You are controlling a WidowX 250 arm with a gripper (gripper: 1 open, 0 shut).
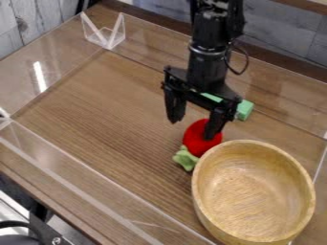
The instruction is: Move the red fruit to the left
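The red fruit (198, 140) lies on the wooden table just left of the bowl, its light green leafy cap (186, 160) pointing toward the front. My gripper (196, 117) hangs straight down right over it, open, one finger on the left and one on the right above the fruit. The fingers partly hide the fruit's top. Whether they touch it I cannot tell; nothing is gripped.
A wooden bowl (301, 202) sits at the front right, close beside the fruit. A flat green block (240, 108) lies behind the gripper, mostly hidden by the arm. Clear acrylic walls (38, 77) ring the table, with a clear stand (102, 32) at the back left.
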